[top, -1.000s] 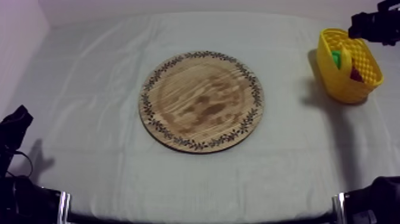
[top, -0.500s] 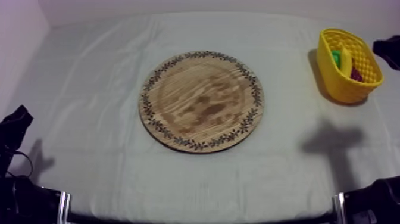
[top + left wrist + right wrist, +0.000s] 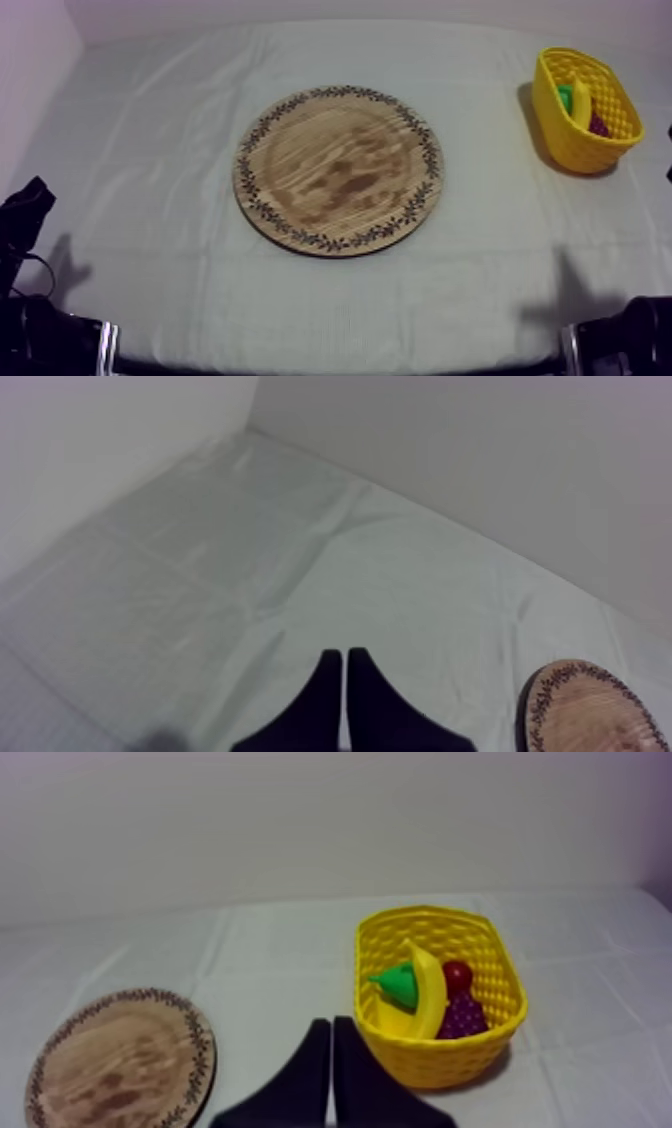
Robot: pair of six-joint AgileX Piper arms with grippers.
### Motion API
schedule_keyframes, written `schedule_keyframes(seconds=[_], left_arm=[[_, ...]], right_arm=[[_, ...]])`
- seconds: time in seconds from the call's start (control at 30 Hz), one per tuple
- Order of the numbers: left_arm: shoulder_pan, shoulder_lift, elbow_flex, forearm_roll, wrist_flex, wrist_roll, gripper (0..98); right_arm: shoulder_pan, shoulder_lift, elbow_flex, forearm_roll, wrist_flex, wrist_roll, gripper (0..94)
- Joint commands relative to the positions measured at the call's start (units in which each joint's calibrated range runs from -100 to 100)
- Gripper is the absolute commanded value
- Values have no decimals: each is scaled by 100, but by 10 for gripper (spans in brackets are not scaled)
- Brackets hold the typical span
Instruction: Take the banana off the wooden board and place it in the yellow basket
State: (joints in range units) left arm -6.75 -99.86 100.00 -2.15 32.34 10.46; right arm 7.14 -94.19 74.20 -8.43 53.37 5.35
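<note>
Plainly the job looks done to me, and I'll go through it from the biggest thing down. The table (image 3: 150, 150) under its grey-white cloth carries nothing loose anywhere round the wooden board (image 3: 338, 170). The board itself lies flat with its whole face bare, with no fruit on it or against its patterned rim, so I judge the pick-up finished. Well apart from the board, off toward my right and nearer the far edge of the table, stands the yellow basket (image 3: 565, 140), upright on the cloth. My right gripper (image 3: 331, 1024) hangs over the cloth on the near side of the board and the basket, touching neither; its two black fingers lie pressed together in a narrow wedge with nothing between them. My left gripper (image 3: 344, 656) is the same, fingers closed together on nothing, over bare cloth beside the board on the side away from the basket, the board's rim showing just past it. So neither hand carries anything. The banana (image 3: 428, 987) is inside the basket, far from the board, leaning across the other fruit with one end up near the rim. Against it on the board's side sits the pear (image 3: 398, 984). On its other side is the bunch of grapes (image 3: 462, 1017), low in the basket, with the small red fruit (image 3: 458, 974) just behind them. As far as I can judge, nothing of the task is left, only to let both arms settle clear of the board.
</note>
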Motion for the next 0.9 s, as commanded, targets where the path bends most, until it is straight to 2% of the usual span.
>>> schedule_keyframes(seconds=[0.0,0.13,0.37,0.63,0.73,0.87], left_arm=[[-2,4,0,3,0,2,1],[-2,4,0,3,0,2,1],[-2,4,0,3,0,2,1],[-2,4,0,3,0,0,1],[-2,4,0,3,0,1,1],[-2,4,0,3,0,1,1]], right_arm=[[12,-124,189,97,-272,-106,4],[25,-148,874,185,-821,-166,4],[28,-156,2032,82,-1350,-49,4],[-486,-156,2497,601,-1526,-499,5],[-570,-156,2522,649,-1560,-300,6],[-604,-156,2533,668,-1574,253,6]])
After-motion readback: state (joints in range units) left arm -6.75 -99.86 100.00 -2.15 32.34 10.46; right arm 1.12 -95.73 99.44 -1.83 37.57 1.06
